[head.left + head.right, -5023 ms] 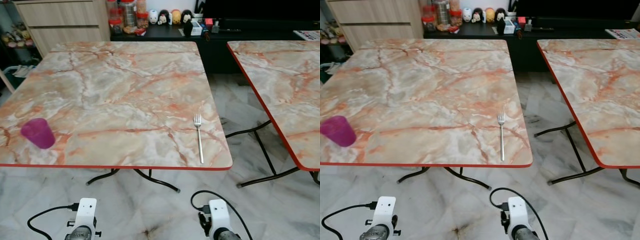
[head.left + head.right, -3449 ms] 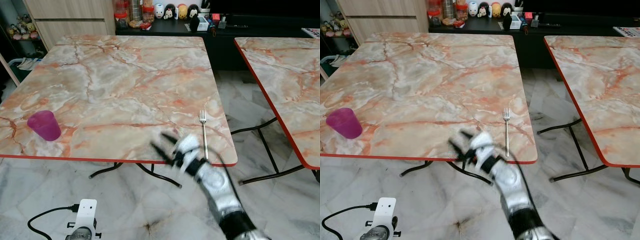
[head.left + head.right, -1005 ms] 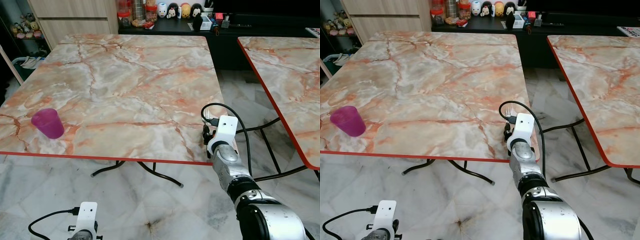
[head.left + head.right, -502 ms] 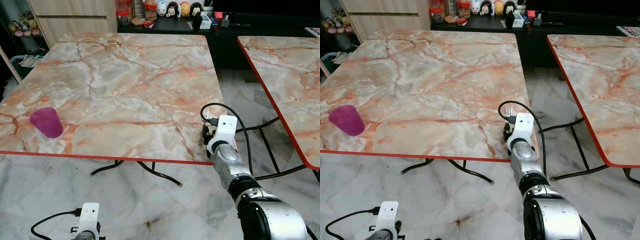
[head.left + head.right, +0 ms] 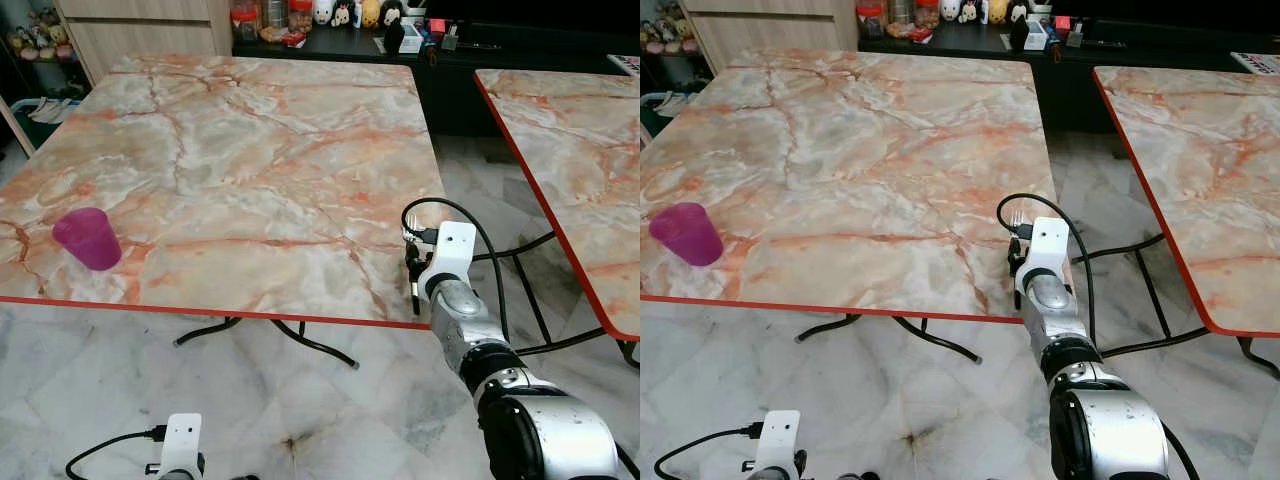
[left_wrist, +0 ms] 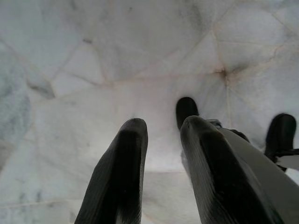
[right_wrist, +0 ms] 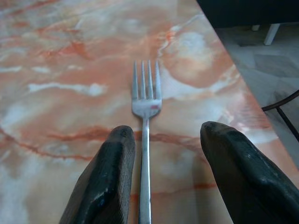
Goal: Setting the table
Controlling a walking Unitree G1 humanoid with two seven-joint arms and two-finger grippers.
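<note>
A silver fork [image 7: 145,140] lies on the marble table [image 5: 250,150] near its front right corner, tines pointing away from me. My right gripper [image 7: 170,130] is open low over the fork, one finger on each side of the handle and not closed on it. From the head, the right wrist [image 5: 447,262] covers most of the fork, but its tines [image 5: 1015,215] stick out beyond. A purple cup [image 5: 87,238] stands upright near the front left edge. My left gripper [image 6: 163,126] hangs idle over the floor, a narrow gap between its fingers, holding nothing.
A second marble table [image 5: 580,150] stands to the right across a floor gap with black table legs [image 5: 520,290]. A dark sideboard [image 5: 440,40] with jars and figurines runs along the back. A wooden cabinet [image 5: 140,30] is at the back left.
The right arm rose from hanging to the fork at the table's front right corner. In the last second it has barely moved; the camera shifted slightly.
</note>
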